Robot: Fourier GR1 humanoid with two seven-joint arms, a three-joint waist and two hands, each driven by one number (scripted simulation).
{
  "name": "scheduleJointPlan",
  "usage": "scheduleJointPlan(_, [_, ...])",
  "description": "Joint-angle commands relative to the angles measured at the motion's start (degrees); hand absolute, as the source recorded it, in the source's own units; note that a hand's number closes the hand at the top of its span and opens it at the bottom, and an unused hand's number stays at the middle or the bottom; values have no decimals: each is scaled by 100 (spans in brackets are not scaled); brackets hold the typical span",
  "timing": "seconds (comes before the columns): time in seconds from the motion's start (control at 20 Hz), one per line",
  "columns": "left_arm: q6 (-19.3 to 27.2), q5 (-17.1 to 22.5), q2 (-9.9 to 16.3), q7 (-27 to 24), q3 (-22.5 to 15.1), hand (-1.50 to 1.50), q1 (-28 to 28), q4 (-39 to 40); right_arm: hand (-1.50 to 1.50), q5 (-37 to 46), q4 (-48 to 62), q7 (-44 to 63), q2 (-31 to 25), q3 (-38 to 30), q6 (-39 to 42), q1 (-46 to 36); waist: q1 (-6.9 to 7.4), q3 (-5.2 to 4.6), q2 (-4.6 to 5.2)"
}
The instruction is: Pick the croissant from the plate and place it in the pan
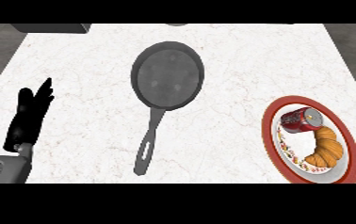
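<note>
While croissant (325,148) lies on plate (272,124) at 4 o'clock, pan (167,75) empty; left hand (28,117) rests at 9 o'clock, fingers straight, holding nothing; whole transfer remains.

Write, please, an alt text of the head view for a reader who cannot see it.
A croissant lies beside a red can on a red-rimmed plate at the right of a marble counter. A dark pan sits in the middle, handle toward the robot. The left hand rests open at left.
</note>
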Motion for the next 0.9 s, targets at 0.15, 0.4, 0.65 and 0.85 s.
scheduleJointPlan(0.15, [-4,-74,-77,115,23,0,12,-130,-150,810,-380,1713,-238,1175,557,-629,35,16,-15])
scheduleJointPlan(0.4, [-145,-62,-13,-15,208,0,252,-154,-150,1143,-274,1977,-21,1623,1023,-553,-54,20,-30])
scheduleJointPlan(0.65, [-230,-187,-77,196,365,0,382,-460,-150,1691,-111,2398,655,1841,1200,-1072,-49,22,-35])
scheduleJointPlan(0.85, [-253,-441,-351,16,386,0,122,-105,-150,2360,300,1948,936,1817,1136,-926,-89,22,-32])
